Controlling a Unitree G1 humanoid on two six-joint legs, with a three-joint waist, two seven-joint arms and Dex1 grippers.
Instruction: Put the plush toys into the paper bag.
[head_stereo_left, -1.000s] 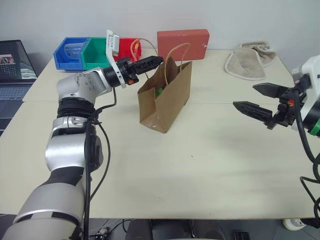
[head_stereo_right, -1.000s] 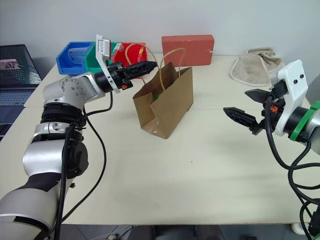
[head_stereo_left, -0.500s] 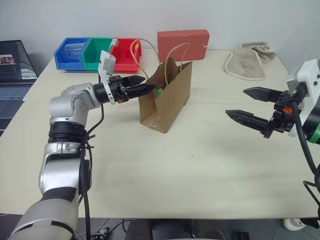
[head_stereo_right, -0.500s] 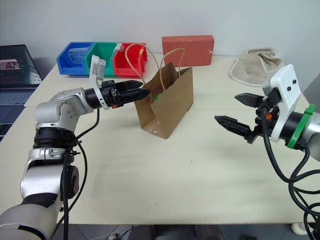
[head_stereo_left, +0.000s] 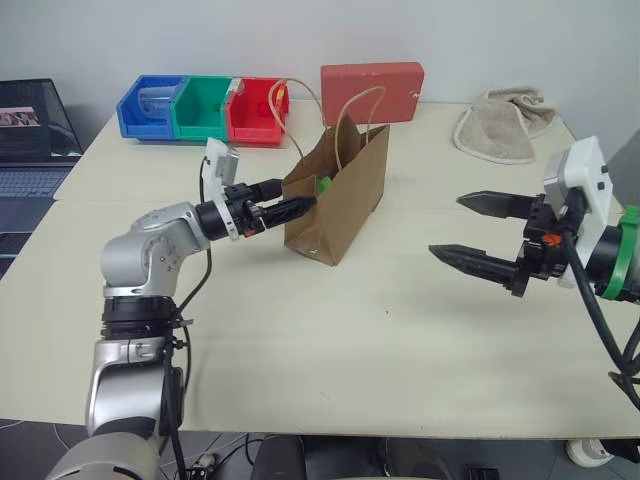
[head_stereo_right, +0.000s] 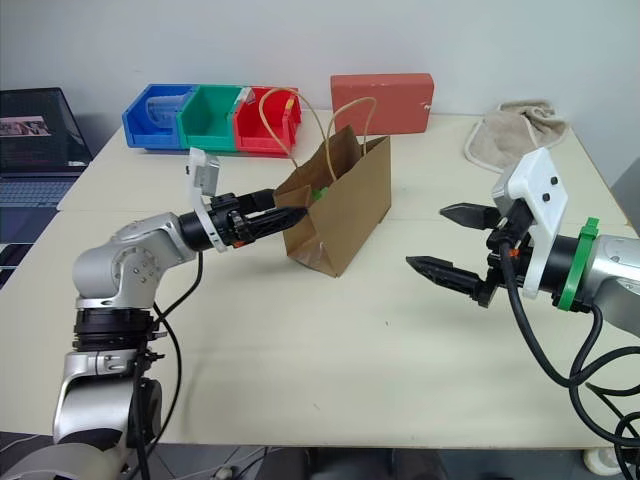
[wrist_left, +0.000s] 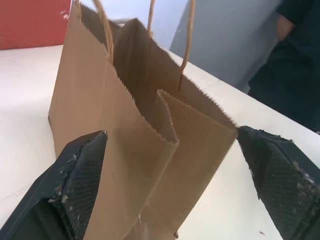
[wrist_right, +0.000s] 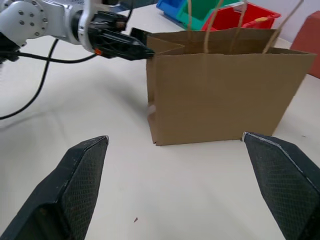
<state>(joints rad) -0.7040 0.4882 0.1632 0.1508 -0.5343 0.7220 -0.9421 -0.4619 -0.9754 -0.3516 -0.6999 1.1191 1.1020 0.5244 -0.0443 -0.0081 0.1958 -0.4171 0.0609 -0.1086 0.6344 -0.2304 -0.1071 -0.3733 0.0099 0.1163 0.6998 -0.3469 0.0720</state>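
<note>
Nearest, the right gripper hovers over bare table, fingers spread wide and holding nothing, aimed at the bag's broad side. Further in, the left gripper sits level just beside the narrow end of the paper bag, fingers released and empty too. The bag stands upright mid-table, mouth open, twine handles arching above. A bit of green peeks from inside, likely a toy's leaves, though the toys are otherwise hidden. The bag looks light, thin, easily crumpled or tipped; best gripped by the handles or rim. Beyond sit coloured bins, a red box and a towel.
</note>
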